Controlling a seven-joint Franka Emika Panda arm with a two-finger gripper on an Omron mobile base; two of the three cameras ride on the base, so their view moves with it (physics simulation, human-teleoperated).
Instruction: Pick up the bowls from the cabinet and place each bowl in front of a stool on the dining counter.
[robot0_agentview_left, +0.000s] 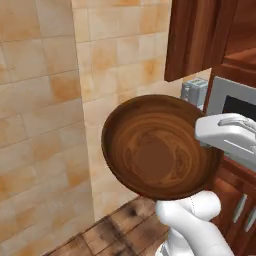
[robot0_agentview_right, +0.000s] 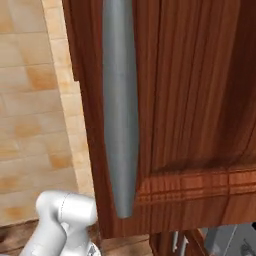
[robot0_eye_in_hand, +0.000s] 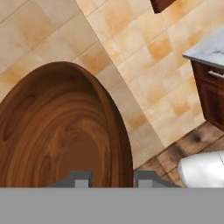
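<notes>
Dark brown swirled wooden bowl (robot0_agentview_left: 157, 147) held in mid-air on the gripper (robot0_eye_in_hand: 113, 178), well above the plank floor (robot0_agentview_left: 117, 227) and in front of the tan tiled wall (robot0_agentview_left: 45, 125). The bowl is tipped on edge, its open mouth facing the left base camera rather than upward; being round, it has no long axis of its own, though in the hand view it appears as an elongated oval running from lower right to upper left. The 2 dark fingertips (robot0_eye_in_hand: 79, 178) straddle the rim at the bottom of the hand view, 1 inside the bowl and 1 outside, jaws closed narrowly on the wall of the bowl. The white hand (robot0_agentview_left: 227, 134) meets the bowl at its right edge in the left base view. Behind the bowl stand a grey toaster (robot0_agentview_left: 194, 91) and a microwave (robot0_agentview_left: 232, 100), with reddish-brown cabinetry (robot0_agentview_left: 200, 35) above (the right base view is blocked at close range by a cabinet door (robot0_agentview_right: 200, 100) and its long silver handle (robot0_agentview_right: 121, 100)). A marble worktop (robot0_eye_in_hand: 209, 48) edge shows at the right of the hand view.
</notes>
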